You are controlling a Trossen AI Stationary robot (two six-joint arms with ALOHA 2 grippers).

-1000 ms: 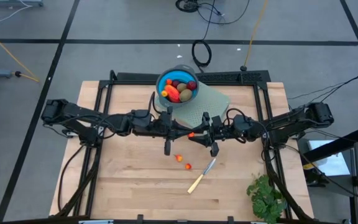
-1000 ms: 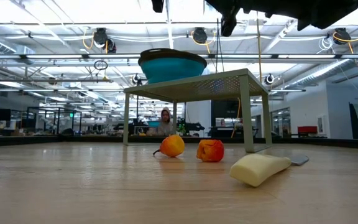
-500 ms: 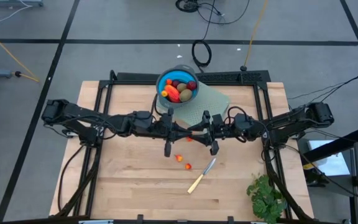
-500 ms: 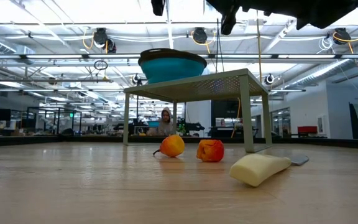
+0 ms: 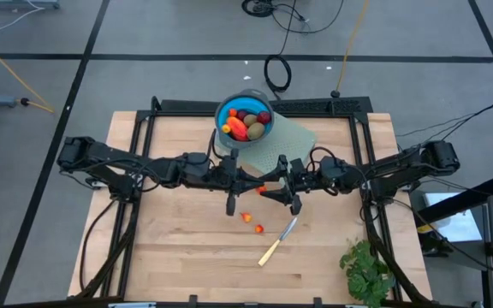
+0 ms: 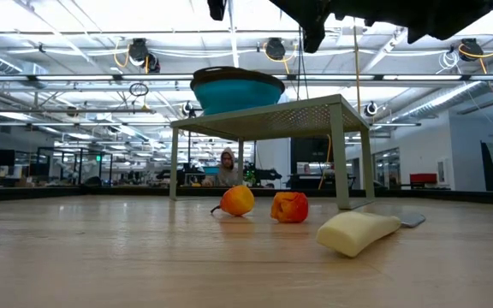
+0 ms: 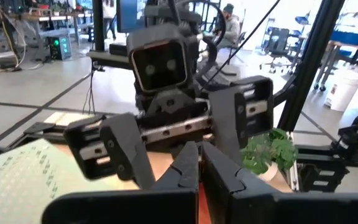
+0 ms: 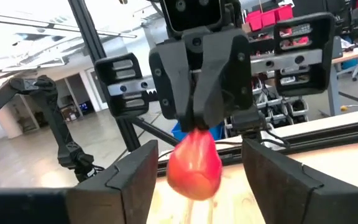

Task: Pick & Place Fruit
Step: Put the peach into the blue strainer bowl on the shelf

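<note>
Above the table's middle my left gripper (image 5: 256, 183) is shut on a small red fruit (image 8: 194, 168). My right gripper (image 8: 197, 150) faces it, open, with one finger on either side of the fruit and touching nothing. A blue bowl (image 5: 245, 120) with several fruit stands on a green perforated stand (image 5: 282, 147) at the far middle. Two tiny orange-red fruit (image 5: 246, 217) (image 5: 258, 228) lie on the table below the grippers; the low view shows them too (image 6: 237, 200) (image 6: 290, 207). My left gripper pinches the red fruit's upper end (image 8: 197, 133) between its two fingertips (image 8: 205, 112). The fingers come level from the table's left. The fruit hangs below the fingertips, lifted clear of the table, between my right gripper's spread fingers.
A pale-handled knife (image 5: 276, 242) lies on the table near the two loose fruit. A leafy green bunch (image 5: 366, 269) lies at the near right corner. Black frame rails run along the table's left, right and far sides.
My right gripper has opened, its fingers spreading away from the red fruit. The fruit has stayed where it was, in my left gripper. Neither arm has shifted.
</note>
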